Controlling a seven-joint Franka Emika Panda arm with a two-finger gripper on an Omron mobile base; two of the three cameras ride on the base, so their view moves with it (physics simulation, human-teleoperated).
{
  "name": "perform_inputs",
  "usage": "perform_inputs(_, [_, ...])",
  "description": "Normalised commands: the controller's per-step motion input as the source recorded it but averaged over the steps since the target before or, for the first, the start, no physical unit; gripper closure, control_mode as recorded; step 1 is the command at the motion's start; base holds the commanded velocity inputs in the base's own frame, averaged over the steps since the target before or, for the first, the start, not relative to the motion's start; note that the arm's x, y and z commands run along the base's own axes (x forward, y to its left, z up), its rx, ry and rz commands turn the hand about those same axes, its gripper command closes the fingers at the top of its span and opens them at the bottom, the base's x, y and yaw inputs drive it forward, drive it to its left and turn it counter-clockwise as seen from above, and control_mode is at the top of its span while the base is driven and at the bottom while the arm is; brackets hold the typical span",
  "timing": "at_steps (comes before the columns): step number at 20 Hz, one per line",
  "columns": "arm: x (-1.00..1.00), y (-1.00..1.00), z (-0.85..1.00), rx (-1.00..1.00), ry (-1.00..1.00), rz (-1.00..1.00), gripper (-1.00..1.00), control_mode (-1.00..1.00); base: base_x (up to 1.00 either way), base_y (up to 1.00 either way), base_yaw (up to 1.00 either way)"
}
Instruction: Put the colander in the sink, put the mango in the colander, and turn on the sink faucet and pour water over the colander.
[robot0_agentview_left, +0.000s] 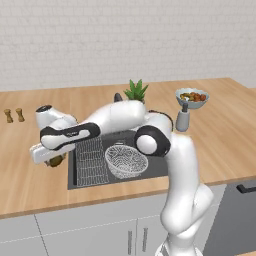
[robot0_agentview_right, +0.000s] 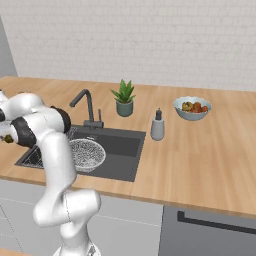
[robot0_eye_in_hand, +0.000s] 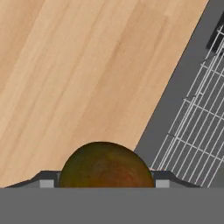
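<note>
The mango (robot0_eye_in_hand: 105, 166), dark green with a brownish-orange patch, sits between my two finger tips, which press against both its sides. My gripper (robot0_agentview_left: 52, 159) is shut on the mango (robot0_agentview_left: 56, 161) over the wooden counter, just left of the sink's (robot0_agentview_left: 72, 172) rim. Inside the sink (robot0_agentview_right: 122, 147) lies the white wire-mesh colander (robot0_agentview_left: 126, 161), upright and with nothing in it, to the right of the ribbed rack (robot0_agentview_left: 91, 161). Behind the basin the dark faucet (robot0_agentview_right: 86, 105) stands with no water running. The colander (robot0_agentview_right: 86, 154) is partly behind my arm.
A potted plant (robot0_agentview_left: 136, 91) stands behind the sink, with a soap dispenser (robot0_agentview_left: 183, 117) and a bowl of fruit (robot0_agentview_left: 192, 97) to its right. Two small shakers (robot0_agentview_left: 14, 115) stand far left on the counter. Rack bars (robot0_eye_in_hand: 197, 131) lie right of the hand.
</note>
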Motion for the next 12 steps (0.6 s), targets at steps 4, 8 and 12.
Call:
perform_inputs(4, [-0.58,-1.00,0.40,0.00,0.00,-0.12,1.00,-1.00,0.00,0.00,0.00])
perform_inputs(8, [-0.47,-1.00,0.33,0.00,0.00,-0.13,1.00,-1.00,0.00,0.00,0.00])
perform_inputs(12, [-0.36,-1.00,0.18,0.00,0.00,-0.08,1.00,-1.00,0.00,0.00,0.00])
